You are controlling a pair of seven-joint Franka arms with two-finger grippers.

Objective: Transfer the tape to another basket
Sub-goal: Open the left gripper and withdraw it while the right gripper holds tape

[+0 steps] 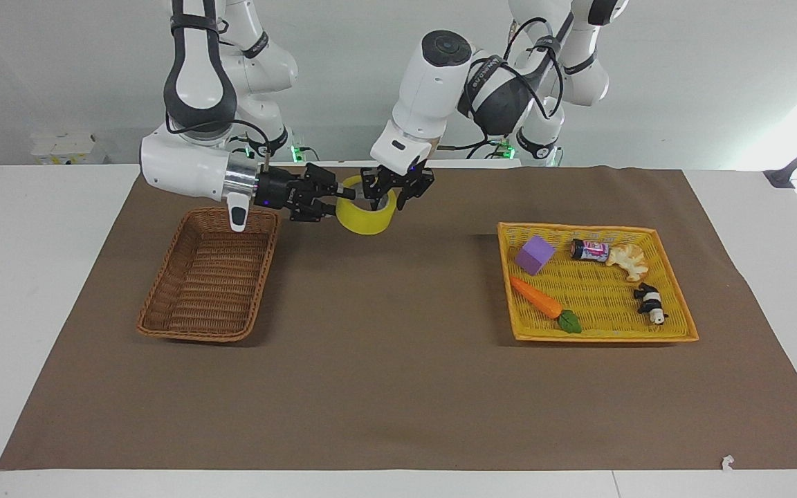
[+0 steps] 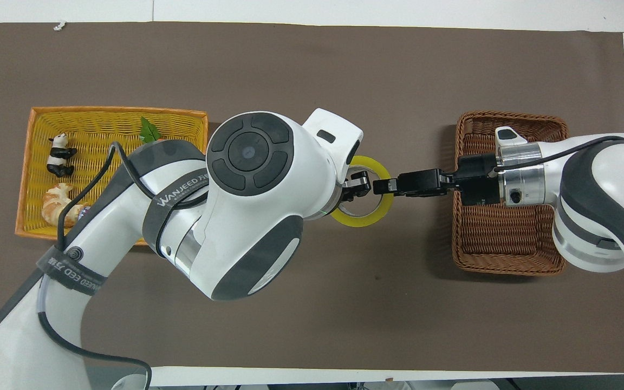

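We see the tape (image 1: 366,213) up over the table between both arms — right gripper (image 1: 340,195) clamped on its rim, left gripper (image 1: 397,195) spread open — the brown basket (image 1: 163,311) just under the right arm.

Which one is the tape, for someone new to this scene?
Above the brown mat, between the wicker basket and the yellow basket, the grippers meet. The tape hangs there, pinched by the right gripper: the only yellow ring.

glossy white arms (image 1: 433,76), dark grey joints, black cables, black jaws
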